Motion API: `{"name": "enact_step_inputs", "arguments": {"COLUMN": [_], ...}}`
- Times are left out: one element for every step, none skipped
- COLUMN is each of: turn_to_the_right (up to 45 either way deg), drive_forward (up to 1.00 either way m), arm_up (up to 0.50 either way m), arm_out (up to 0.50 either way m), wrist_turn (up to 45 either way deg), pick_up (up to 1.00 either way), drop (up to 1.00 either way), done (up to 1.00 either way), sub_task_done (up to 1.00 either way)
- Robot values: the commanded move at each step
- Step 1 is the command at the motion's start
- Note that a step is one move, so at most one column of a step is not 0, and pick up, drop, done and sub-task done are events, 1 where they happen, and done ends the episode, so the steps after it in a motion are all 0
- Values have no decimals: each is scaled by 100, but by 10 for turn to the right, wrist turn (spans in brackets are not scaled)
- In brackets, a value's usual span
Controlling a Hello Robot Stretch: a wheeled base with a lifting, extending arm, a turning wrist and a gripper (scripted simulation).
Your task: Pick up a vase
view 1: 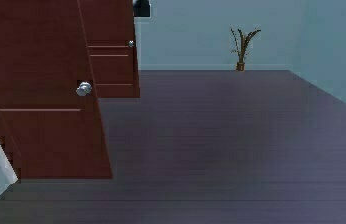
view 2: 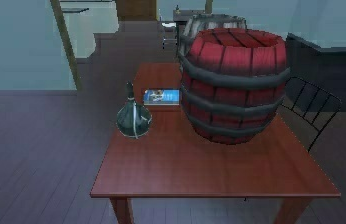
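Note:
A dark grey-green vase (view 2: 133, 119) with a round belly and a thin neck stands upright on a reddish-brown table (view 2: 211, 172), near the table's left side in the arm side view. A big red barrel (view 2: 233, 82) with dark hoops sits just to the vase's right on the same tabletop.
A flat tablet-like item (view 2: 161, 96) lies behind the vase. A black wire chair (view 2: 311, 105) stands at the table's right. In the forward view a dark red door (view 1: 46, 80) with a round knob (view 1: 83, 89) stands at the left, a second one behind it, a potted plant (view 1: 243, 48) far off.

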Motion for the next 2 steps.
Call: {"name": "enact_step_inputs", "arguments": {"turn_to_the_right": [0, 0], "drive_forward": [0, 0], "arm_up": [50, 38], "arm_out": [0, 0], "wrist_turn": [0, 0], "pick_up": [0, 0], "drop": [0, 0], "done": [0, 0], "sub_task_done": [0, 0]}}
